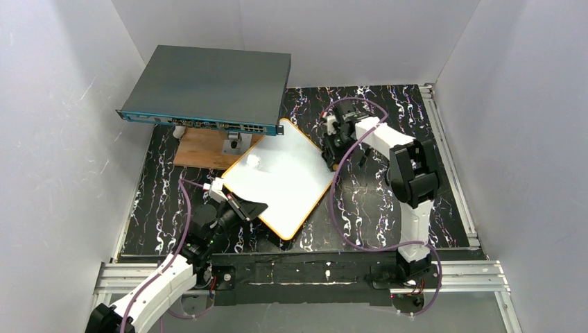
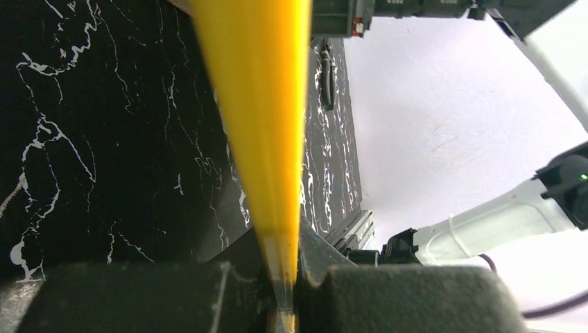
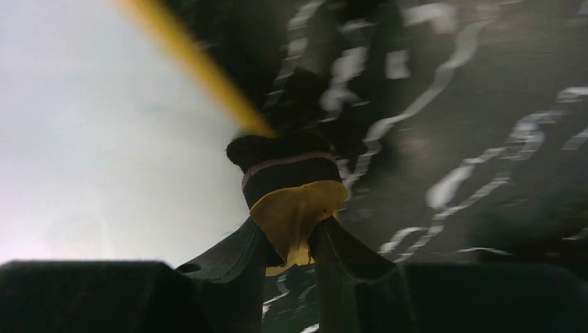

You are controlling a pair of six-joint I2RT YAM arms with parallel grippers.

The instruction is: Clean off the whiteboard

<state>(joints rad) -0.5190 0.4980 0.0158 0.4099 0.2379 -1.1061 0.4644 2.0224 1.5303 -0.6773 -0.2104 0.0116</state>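
The left arm and right arm have white links, black joints and looping purple cables.

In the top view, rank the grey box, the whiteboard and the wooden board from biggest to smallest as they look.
1. grey box, though it seems raised, so nearer the camera.
2. whiteboard.
3. wooden board, partly hidden under the box, so only its visible part counts.

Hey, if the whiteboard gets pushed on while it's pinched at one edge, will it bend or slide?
Probably stiff: the whiteboard looks flat, with a straight yellow frame. It likely pivots, since the left claw pinches just one edge. Likely light, being thin.
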